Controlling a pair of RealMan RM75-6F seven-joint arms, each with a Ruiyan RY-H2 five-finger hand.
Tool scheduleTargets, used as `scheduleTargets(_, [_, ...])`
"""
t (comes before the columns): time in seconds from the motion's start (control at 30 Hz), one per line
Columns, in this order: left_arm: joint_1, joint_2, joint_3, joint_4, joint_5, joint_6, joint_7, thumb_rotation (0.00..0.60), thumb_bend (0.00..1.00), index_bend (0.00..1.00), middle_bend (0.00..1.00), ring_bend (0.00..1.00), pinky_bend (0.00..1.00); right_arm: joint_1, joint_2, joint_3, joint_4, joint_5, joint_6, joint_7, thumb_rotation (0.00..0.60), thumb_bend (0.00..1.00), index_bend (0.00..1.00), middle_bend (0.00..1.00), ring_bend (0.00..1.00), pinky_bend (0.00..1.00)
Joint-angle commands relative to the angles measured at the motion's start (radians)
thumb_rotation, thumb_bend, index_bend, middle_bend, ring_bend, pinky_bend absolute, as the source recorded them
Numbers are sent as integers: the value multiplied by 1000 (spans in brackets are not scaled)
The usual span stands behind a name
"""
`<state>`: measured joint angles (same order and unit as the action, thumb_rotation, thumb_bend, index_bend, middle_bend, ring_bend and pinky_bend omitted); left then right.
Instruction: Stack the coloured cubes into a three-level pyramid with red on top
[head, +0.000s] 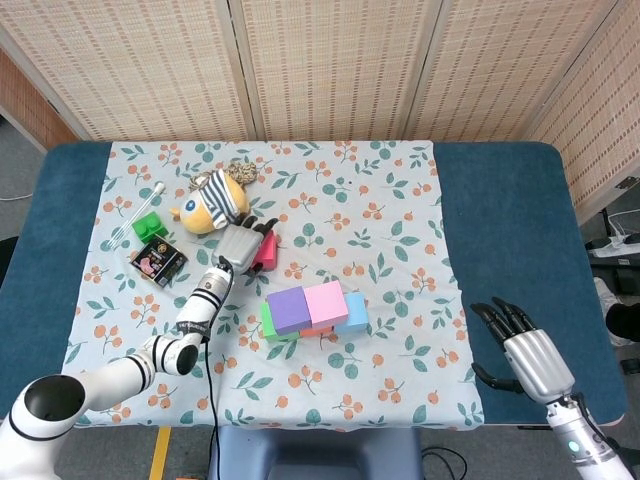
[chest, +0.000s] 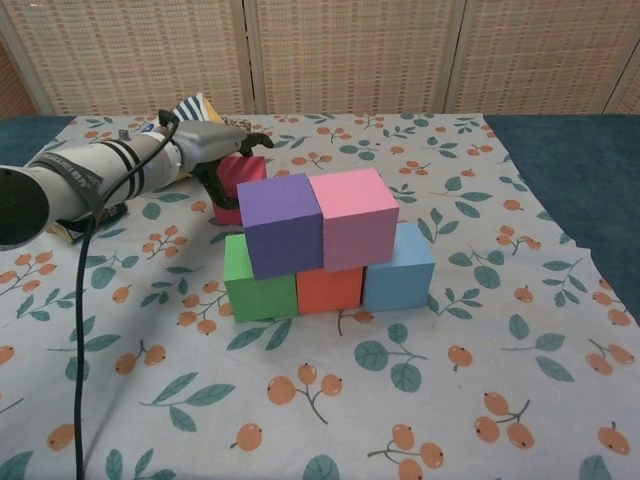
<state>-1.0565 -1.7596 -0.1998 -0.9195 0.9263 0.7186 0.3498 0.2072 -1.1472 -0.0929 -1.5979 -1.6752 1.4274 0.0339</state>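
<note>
Two levels of cubes stand mid-cloth: green (chest: 258, 288), orange (chest: 328, 290) and blue (chest: 402, 272) below, purple (chest: 282, 222) and pink (chest: 352, 215) on top. In the head view the purple cube (head: 287, 307) and pink cube (head: 326, 299) cover most of the lower row. The red cube (chest: 242, 178) sits behind and left of the stack. My left hand (chest: 215, 148) grips it, fingers curled over its top and thumb down its left side. From above, the left hand (head: 238, 243) covers the left part of the red cube (head: 266, 252). My right hand (head: 530, 355) rests open at the table's near right corner.
A striped plush toy (head: 212, 200) lies just beyond my left hand. A dark packet (head: 158, 261), a small green block (head: 146, 227) and white sticks (head: 135, 212) lie at the cloth's left side. My left forearm (chest: 90, 180) reaches in from the left.
</note>
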Motion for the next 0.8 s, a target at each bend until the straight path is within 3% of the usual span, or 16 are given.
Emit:
scheduleTargets(0.03, [5, -2, 0, 5, 7, 3, -6, 600, 351, 138, 408, 162, 120, -1, 1, 1, -1, -1, -1, 2, 440, 265, 27, 99, 0, 122])
scheduleTargets(0.07, [6, -2, 0, 6, 8, 3, -7, 600, 351, 153, 413, 165, 120, -1, 1, 1, -1, -2, -1, 2, 440, 265, 27, 99, 0, 122])
scheduleTargets(0.13, [9, -2, 0, 8, 10, 1, -11, 600, 354, 287, 468, 193, 126, -1, 2, 1, -1, -2, -3, 4, 440, 265, 27, 99, 0, 121])
scheduleTargets(0.27, [23, 13, -7, -10, 35, 21, -36, 600, 361, 376, 559, 240, 128, 2, 1, 1, -1, -5, -19, 6, 441, 265, 24, 99, 0, 122])
scheduleTargets(0.47, [68, 165, -29, -255, 102, 107, -68, 600, 362, 403, 592, 264, 128, 6, 3, -2, -3, -17, -36, 16, 442, 265, 23, 99, 0, 122])
scheduleTargets(0.8, [113, 432, -98, -632, 114, 157, -97, 600, 361, 401, 598, 271, 127, -5, 20, -13, -12, -56, -14, 43, 441, 265, 23, 99, 0, 122])
